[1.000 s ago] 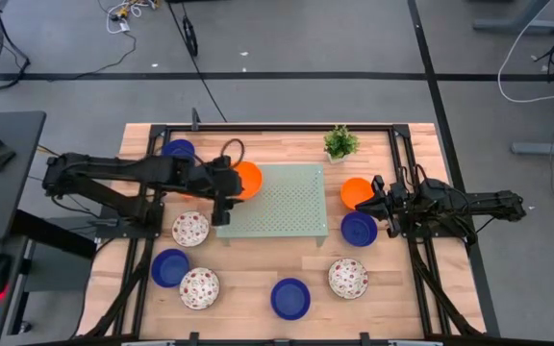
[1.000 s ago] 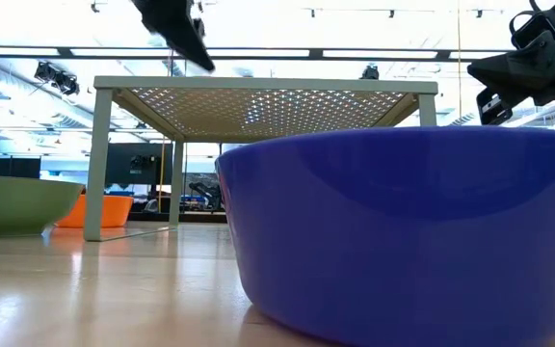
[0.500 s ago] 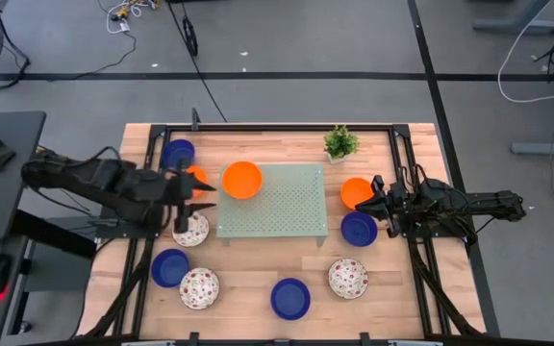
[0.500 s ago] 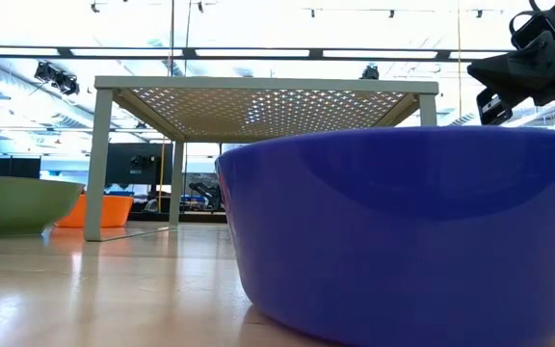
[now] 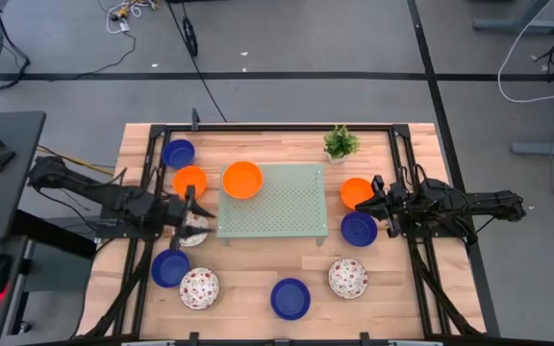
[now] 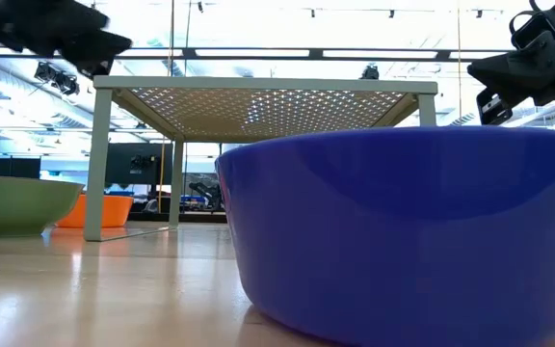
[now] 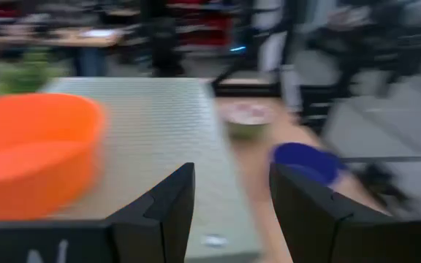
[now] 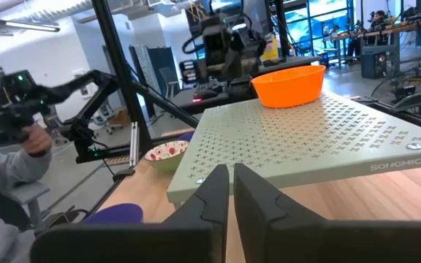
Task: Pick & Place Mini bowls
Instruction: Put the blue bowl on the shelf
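The left gripper (image 5: 203, 218) is seen open and empty, above a speckled bowl (image 5: 194, 232) left of the pale green tray (image 5: 287, 207). An orange bowl (image 5: 241, 179) rests on the tray's far-left corner. The remaining mini bowls are scattered around the tray. At the right, the right gripper (image 5: 381, 200) is nearly closed, holding nothing, between an orange bowl (image 5: 355, 191) and a blue bowl (image 5: 358, 229).

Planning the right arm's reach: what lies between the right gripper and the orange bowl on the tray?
In the high view, the other orange bowl, a strip of table and bare perforated tray lie between the right gripper and that orange bowl.
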